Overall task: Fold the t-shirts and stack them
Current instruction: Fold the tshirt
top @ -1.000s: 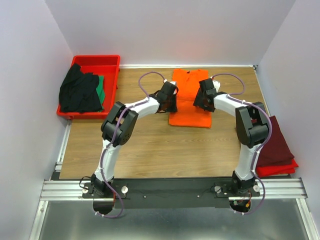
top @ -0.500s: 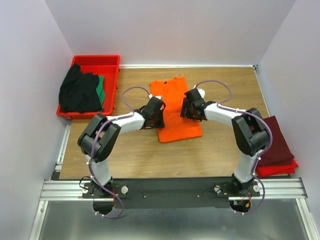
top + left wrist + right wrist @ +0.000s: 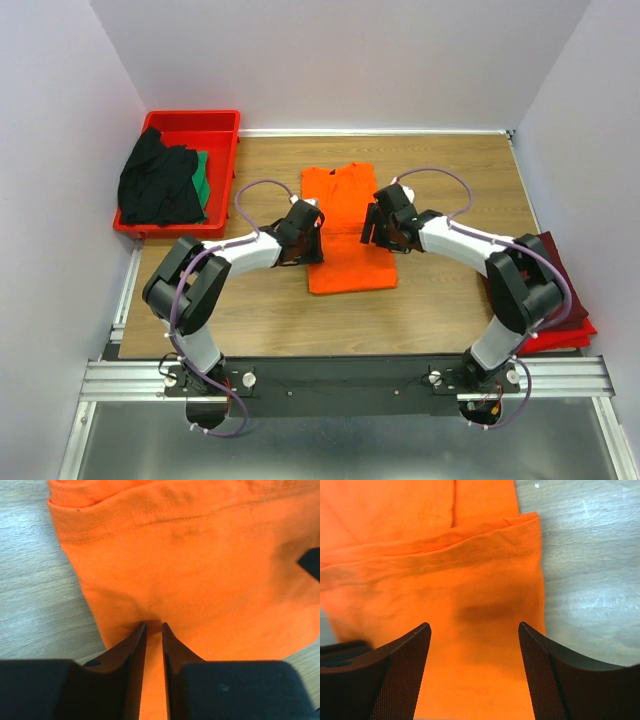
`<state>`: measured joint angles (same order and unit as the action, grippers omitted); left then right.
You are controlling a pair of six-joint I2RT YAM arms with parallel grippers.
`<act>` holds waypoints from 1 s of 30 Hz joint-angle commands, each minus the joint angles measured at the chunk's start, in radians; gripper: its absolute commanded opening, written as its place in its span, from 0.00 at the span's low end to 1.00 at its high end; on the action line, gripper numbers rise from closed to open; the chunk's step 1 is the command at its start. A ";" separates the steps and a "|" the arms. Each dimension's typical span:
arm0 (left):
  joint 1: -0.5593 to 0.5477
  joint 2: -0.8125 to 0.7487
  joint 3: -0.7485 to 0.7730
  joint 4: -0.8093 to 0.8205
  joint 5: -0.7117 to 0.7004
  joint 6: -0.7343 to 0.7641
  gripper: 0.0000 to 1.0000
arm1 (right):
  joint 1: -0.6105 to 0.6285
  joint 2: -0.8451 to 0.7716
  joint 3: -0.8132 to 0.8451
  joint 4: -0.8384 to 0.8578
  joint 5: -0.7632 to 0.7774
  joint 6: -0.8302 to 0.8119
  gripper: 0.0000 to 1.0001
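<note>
One black t-shirt (image 3: pixel 155 185) overlaps a green t-shirt (image 3: pixel 203 176) in your red tray (image 3: pixel 226 120), upper left; your left gripper (image 3: pixel 152 626) is slightly open over the orange t-shirt (image 3: pixel 345 215) (mid-frame, flat on the table (image 3: pixel 260 310)); your right gripper (image 3: pixel 474 627) stands wide apart over it; a maroon t-shirt (image 3: pixel 572 292) lies at right edge.

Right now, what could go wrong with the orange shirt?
1. Neither gripper pinches the orange t-shirt; the right gripper hangs open over it, so a pull may skew the cloth.
2. The next pinch may be thin and slip.
3. The right arm's elbow sits over the maroon t-shirt and could nudge it.
</note>
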<state>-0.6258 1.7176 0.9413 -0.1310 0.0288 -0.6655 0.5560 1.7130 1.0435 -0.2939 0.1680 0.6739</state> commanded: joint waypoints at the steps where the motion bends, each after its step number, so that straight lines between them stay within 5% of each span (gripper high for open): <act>1: 0.015 -0.045 0.030 -0.035 0.013 0.036 0.30 | -0.030 -0.104 -0.002 -0.060 0.010 0.000 0.78; 16: 0.021 -0.306 -0.186 -0.137 0.095 0.006 0.38 | -0.094 -0.274 -0.260 -0.122 -0.220 0.004 0.67; 30: 0.021 -0.380 -0.357 -0.004 0.227 -0.066 0.42 | -0.094 -0.266 -0.315 -0.120 -0.243 0.019 0.63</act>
<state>-0.6041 1.3613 0.6140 -0.1909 0.2028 -0.7071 0.4614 1.4586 0.7433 -0.4034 -0.0540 0.6819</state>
